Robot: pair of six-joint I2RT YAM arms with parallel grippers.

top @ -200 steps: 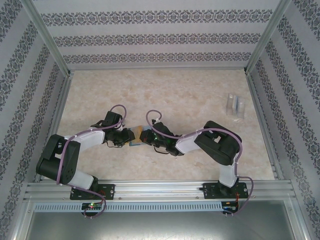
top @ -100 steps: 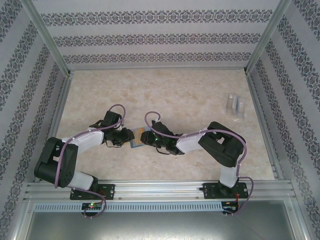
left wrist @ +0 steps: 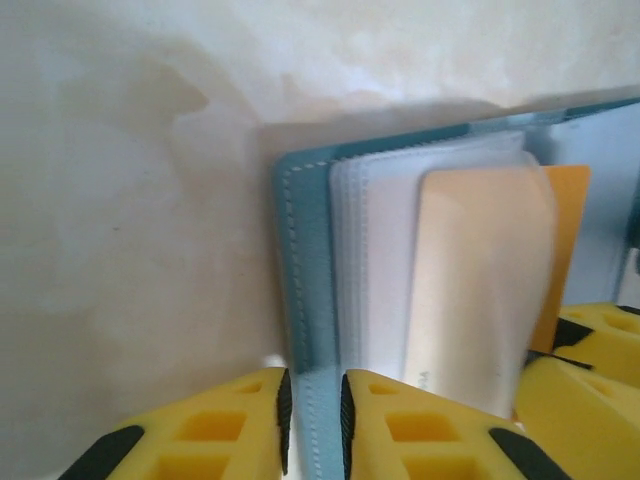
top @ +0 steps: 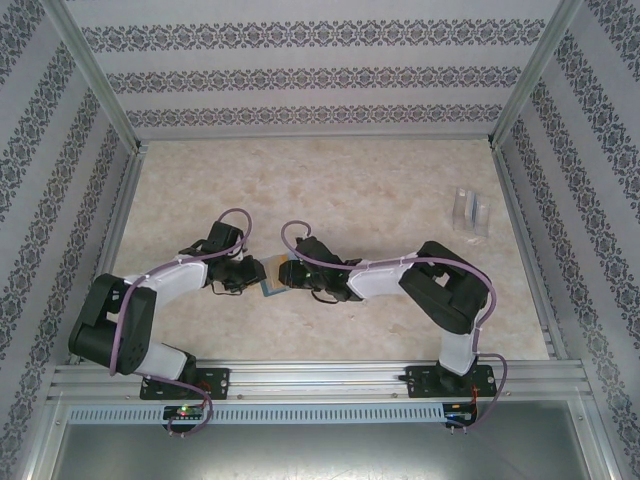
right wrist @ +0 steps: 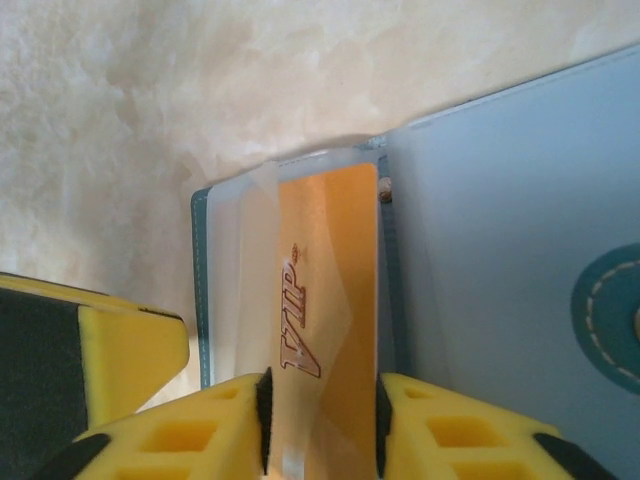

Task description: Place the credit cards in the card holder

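Straddles, without pinching, the stitched teal edge of the card holder [left wrist: 305, 250] with the left end effector [left wrist: 312, 425], set narrow, one yellow pad to each side of that edge. Comes in low over the counter [left wrist: 120, 200], pointing toward the right arm. Behind it, bends at the wrist, runs back along a white forearm to an elbow folded out at the left, then drops to the base at the near rail.

Meets it head-on with the right end effector [right wrist: 320, 425], spread about as wide as the orange card [right wrist: 335, 300]. Straddles that card lengthwise between the pads; cannot tell whether pressing its long edges or merely flanking them. Behind, stretches leftward along a white forearm from a raised elbow above the right base.

Lies open and flat on the counter, as for the card holder, between the two end effectors, near the front middle. Shows a stack of translucent sleeves [left wrist: 370, 240] inside and a round snap tab [right wrist: 610, 320] on the far flap. Sits part-way into a sleeve, as for the orange card lettered VIP, near end toward the right fingers. Stands well apart at the far right, as for the clear plastic stand [top: 470, 212].
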